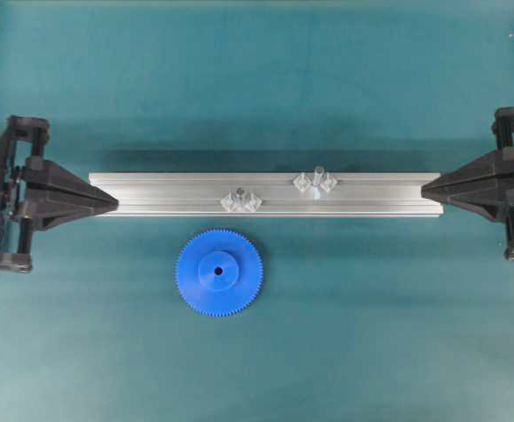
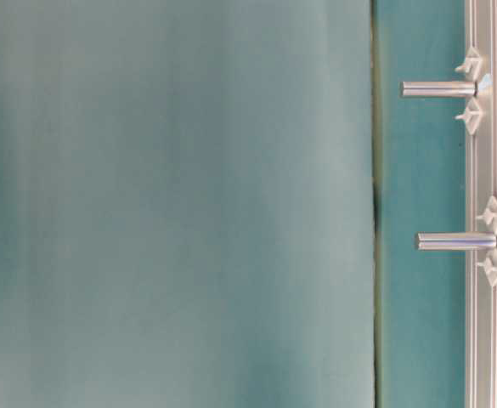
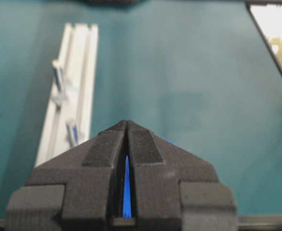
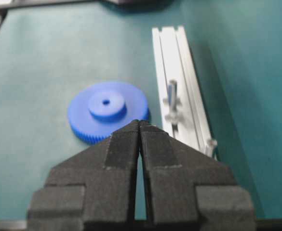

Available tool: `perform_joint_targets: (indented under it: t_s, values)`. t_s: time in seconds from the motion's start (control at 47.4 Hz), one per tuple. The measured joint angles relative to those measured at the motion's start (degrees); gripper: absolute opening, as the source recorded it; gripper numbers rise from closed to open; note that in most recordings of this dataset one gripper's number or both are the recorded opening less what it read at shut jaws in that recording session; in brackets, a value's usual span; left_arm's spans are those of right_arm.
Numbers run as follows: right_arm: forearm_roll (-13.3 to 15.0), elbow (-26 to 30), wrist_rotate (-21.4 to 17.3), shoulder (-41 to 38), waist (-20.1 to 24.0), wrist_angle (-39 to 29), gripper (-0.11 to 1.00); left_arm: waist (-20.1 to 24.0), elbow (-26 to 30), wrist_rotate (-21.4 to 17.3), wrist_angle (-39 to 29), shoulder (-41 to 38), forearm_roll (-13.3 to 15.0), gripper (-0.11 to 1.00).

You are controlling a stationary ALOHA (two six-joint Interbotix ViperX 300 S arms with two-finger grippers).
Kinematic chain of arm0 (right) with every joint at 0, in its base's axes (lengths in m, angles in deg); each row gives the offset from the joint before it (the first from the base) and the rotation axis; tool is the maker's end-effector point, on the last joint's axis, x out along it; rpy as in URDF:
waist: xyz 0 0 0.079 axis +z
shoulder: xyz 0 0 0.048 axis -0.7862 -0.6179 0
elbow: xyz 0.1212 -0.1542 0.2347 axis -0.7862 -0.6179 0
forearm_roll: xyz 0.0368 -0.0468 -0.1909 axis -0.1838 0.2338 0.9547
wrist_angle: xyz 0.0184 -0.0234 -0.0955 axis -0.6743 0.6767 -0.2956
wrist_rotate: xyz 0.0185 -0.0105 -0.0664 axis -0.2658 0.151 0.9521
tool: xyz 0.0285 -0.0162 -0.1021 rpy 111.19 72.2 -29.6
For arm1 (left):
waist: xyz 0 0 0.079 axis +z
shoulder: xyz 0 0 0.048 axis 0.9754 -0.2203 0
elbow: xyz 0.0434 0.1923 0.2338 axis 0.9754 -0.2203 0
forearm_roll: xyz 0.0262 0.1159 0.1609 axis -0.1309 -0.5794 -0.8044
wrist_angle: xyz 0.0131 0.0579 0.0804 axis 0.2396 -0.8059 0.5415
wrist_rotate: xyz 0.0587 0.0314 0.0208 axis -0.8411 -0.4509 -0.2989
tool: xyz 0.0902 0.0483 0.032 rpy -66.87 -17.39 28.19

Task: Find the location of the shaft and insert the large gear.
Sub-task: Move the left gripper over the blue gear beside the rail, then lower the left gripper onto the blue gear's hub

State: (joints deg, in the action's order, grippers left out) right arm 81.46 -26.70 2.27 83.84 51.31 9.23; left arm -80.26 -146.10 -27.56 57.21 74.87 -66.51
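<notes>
The large gear [image 1: 219, 272] is a bright blue toothed disc with a raised hub. It lies flat on the teal mat in front of the aluminium rail [image 1: 151, 193]. It also shows in the right wrist view [image 4: 107, 110]. The shaft [image 1: 317, 176] stands on the rail right of centre between clear mounts. In the left wrist view it is the farther peg [image 3: 58, 77]. My left gripper [image 1: 114, 202] is shut and empty at the rail's left end. My right gripper [image 1: 423, 188] is shut and empty at the rail's right end. Both are apart from the gear.
A dark-topped stud [image 1: 239, 196] with clear mounts stands on the rail left of the shaft, just behind the gear. It is the nearer peg in the left wrist view [image 3: 72, 131] and the farther peg in the right wrist view [image 4: 172, 98].
</notes>
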Motion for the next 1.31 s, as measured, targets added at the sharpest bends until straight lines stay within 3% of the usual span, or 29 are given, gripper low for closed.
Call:
perform_joint_targets:
  t_s: [0.95,1.309]
  values:
    - [-0.1,-2.5,-1.5,-0.1,-1.9,-7.9,0.02,-1.6,14.7,1.1,-21.0,-19.2,0.0,0.0]
    - [0.0,-2.8,-1.5,0.2,-1.9,-8.4,0.02,-1.8,19.9,1.1,-22.5,-27.9,0.0,0.0]
